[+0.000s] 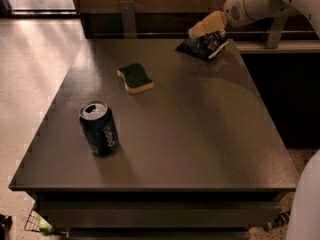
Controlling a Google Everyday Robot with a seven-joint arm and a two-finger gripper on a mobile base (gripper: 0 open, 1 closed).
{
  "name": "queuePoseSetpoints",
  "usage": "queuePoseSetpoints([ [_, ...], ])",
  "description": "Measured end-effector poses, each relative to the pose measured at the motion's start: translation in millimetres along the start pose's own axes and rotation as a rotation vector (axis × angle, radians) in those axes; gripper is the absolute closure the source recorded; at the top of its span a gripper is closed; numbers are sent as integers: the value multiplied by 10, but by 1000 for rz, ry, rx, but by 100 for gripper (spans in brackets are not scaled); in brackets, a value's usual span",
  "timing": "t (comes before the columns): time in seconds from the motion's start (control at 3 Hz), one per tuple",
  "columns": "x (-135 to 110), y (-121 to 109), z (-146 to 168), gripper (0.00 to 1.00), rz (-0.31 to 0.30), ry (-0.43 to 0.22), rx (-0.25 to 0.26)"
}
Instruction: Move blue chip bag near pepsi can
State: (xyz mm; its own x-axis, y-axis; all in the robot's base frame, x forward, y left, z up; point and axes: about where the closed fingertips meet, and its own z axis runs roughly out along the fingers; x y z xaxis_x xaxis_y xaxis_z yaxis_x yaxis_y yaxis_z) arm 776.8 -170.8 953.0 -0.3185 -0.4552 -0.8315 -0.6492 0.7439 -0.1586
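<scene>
The blue chip bag point(204, 46) lies at the far right corner of the dark table point(190, 129), crumpled and dark navy with lighter print. The pepsi can point(99, 128) stands upright near the table's front left, far from the bag. My gripper point(206, 26), tan-coloured on the end of a white arm, comes in from the upper right. It hangs just above the top of the bag, close to it or touching it.
A green-and-yellow sponge point(135, 77) lies on the table between the can and the bag, toward the back left. A dark counter and ledge point(270, 46) run behind the table's far edge. Pale floor lies to the left.
</scene>
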Motion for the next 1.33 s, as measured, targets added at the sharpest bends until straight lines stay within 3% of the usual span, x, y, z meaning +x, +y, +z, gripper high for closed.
queuePoseSetpoints([
  [0.67, 188, -106, 675, 0, 47, -2, -85],
  [1.0, 565, -164, 1048, 0, 126, 54, -128],
  [1.33, 826, -212, 1207, 0, 179, 103, -136],
])
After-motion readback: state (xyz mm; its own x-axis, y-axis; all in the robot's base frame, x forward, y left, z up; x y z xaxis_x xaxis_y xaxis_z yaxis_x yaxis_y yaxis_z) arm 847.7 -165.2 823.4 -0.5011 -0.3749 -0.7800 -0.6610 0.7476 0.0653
